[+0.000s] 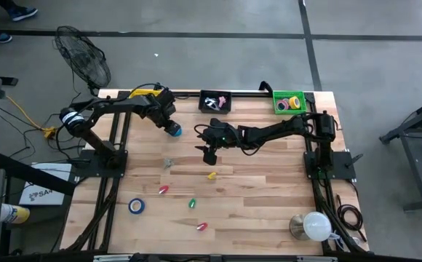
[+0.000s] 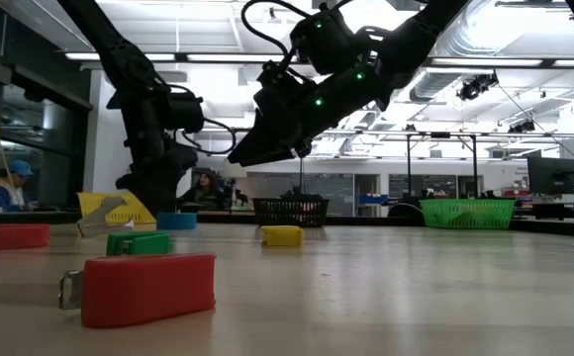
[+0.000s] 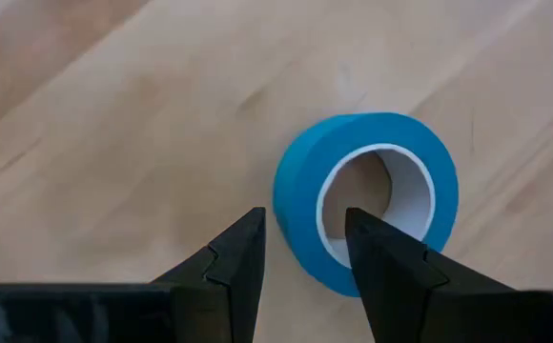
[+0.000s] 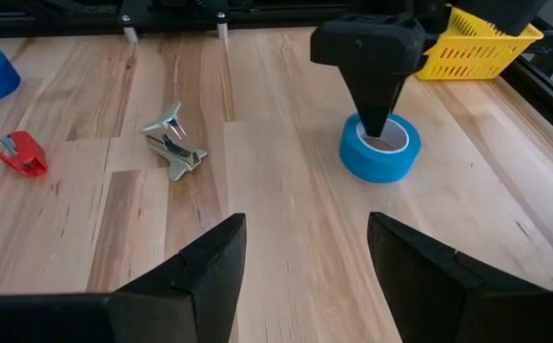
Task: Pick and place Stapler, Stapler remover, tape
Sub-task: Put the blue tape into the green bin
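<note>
- High view: left gripper [image 1: 172,128] sits over blue tape roll [image 1: 173,131] near table's [image 1: 269,211] far-left part, w/ fingers [image 3: 234,262] parted, one each side of roll's wall, not clamped yet
- Looks like grasp step; next needs squeeze, then lift
- Right gripper [image 1: 209,153] hovers mid-table, wide open, empty
- Tape's a smooth ring w/ pale core; tabletop's planked wood

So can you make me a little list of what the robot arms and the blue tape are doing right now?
left pincer: open, right over the blue tape roll, one finger by its hole
blue tape roll: lying flat on the wooden table, not lifted
right pincer: open, holding nothing, up above the table's middle
second blue roll: lying alone near the front
green basket: far corner, tape rolls inside
</note>
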Motion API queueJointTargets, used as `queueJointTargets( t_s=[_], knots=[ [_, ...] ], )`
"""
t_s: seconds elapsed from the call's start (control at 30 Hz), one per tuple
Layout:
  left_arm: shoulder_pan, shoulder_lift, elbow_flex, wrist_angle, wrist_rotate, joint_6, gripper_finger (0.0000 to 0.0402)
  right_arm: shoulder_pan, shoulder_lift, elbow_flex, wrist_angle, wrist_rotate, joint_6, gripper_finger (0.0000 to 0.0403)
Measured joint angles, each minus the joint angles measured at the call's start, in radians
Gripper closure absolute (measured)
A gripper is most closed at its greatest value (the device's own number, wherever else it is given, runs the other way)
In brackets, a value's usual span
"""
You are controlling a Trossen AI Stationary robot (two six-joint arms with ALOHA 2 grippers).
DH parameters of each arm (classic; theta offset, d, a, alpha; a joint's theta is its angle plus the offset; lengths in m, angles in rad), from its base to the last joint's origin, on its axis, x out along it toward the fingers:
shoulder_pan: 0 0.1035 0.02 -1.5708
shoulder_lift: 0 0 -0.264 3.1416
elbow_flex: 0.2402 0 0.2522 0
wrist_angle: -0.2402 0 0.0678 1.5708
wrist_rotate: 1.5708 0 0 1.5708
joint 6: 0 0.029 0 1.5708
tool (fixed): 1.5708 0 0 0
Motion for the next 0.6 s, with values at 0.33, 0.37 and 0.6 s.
queueJointTargets(
  t_s=[0.33, 0.37, 0.6],
  knots=[
    [0.000, -0.001, 0.000, -0.014, -0.008, 0.007, 0.0296, 0.000, 0.000, 0.000, 0.000, 0.000, 0.000, 0.0192],
    [0.000, -0.001, 0.000, -0.014, -0.007, 0.007, 0.0310, 0.000, 0.000, 0.000, 0.000, 0.000, 0.000, 0.0192],
    [-0.002, -0.002, 0.000, -0.001, 0.059, 0.090, 0.0374, 0.000, 0.000, 0.000, -0.001, 0.000, -0.001, 0.0192]
  ],
)
